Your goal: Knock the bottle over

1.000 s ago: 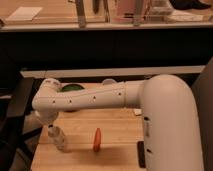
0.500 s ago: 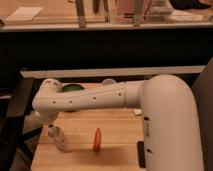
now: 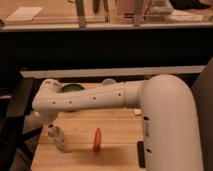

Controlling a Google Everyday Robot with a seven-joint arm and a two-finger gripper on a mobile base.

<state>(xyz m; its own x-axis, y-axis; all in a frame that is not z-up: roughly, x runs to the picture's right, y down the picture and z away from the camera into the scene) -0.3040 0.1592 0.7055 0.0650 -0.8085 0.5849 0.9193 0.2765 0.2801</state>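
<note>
Nothing has shifted since the earlier frames: your arm (image 3: 90, 99) still reaches left across the wooden table (image 3: 117, 137), and the bottle (image 3: 58, 138) still stands upright near the table's front left corner. Your gripper (image 3: 51, 121) hangs just above its cap, mostly hidden behind the wrist. The orange carrot (image 3: 97, 139) lies right of the bottle, apart from it. A green object (image 3: 72, 89) shows behind the arm.
</note>
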